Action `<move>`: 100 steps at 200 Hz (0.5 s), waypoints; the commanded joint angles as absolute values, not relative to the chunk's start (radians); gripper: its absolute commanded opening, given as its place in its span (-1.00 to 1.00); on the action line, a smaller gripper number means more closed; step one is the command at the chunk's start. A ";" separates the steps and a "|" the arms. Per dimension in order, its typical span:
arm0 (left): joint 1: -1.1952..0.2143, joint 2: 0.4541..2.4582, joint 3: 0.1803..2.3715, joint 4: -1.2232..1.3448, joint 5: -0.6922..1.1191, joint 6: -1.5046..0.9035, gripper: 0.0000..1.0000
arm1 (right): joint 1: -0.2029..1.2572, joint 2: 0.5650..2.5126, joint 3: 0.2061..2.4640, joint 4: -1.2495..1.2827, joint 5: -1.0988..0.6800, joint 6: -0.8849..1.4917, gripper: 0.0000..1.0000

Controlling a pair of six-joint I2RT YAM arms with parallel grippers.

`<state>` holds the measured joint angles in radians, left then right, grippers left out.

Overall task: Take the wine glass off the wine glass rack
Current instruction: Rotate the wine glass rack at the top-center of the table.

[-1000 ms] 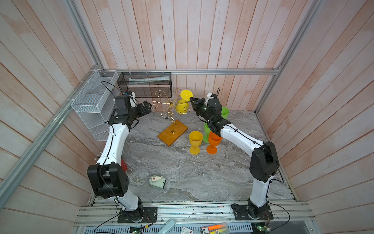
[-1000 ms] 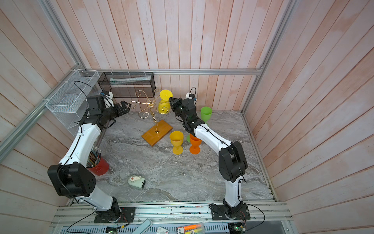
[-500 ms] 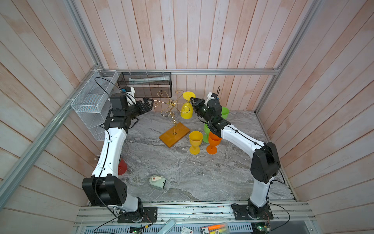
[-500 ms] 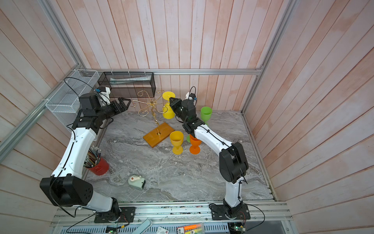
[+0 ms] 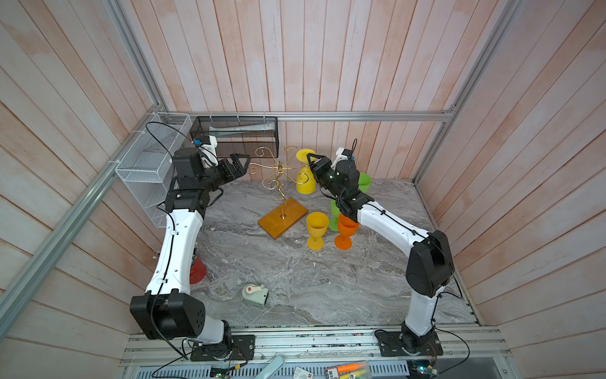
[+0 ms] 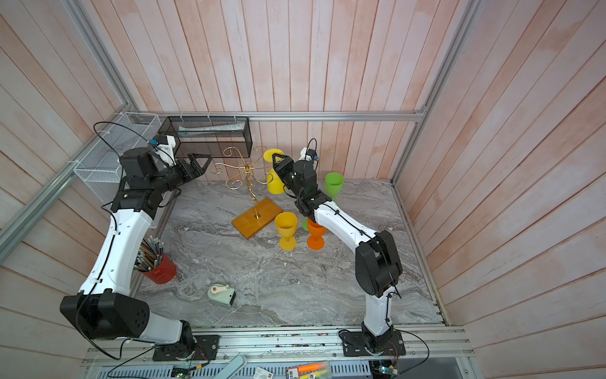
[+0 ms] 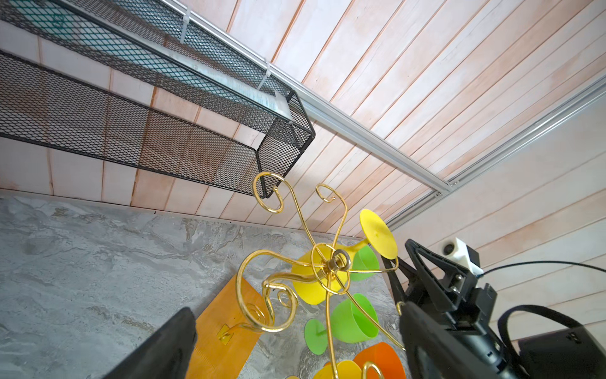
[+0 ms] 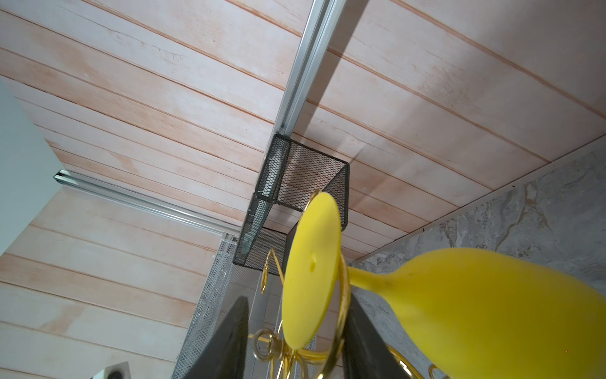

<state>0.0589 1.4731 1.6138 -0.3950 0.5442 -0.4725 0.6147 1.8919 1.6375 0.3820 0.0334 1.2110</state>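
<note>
Gold wine glass rack (image 7: 331, 262), yellow wine glass (image 7: 308, 290) hanging, mesh basket (image 7: 131, 131)

Pale pink-washed plank walls (image 5: 295, 49) close in on three sides, a black mesh basket (image 5: 236, 137) hanging from the aluminium rail (image 5: 360, 116) on the back one, a white wire shelf (image 5: 144, 174) just beside it round the corner, and the grey marbled bench (image 5: 295, 279) spreading below it in even light.

Thin gold wire wine glass rack (image 5: 283, 219) with curly scroll arms is standing upright on its flat orange-brown base, toward the back of the gray marble desk (image 5: 295, 279). A yellow plastic wine glass (image 5: 304, 187) is hanging upside down off one arm, slightly tilting.
</note>
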 commanded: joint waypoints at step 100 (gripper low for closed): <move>0.058 1.445 1.587 -0.380 0.559 -0.500 0.97 | 0.625 1.822 1.671 0.372 0.094 1.157 0.21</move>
<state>0.0586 1.4647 1.6093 -0.3923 0.5468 -0.4953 0.6193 1.8736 1.6375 0.3653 0.0574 1.1801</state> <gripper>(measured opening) 0.983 0.594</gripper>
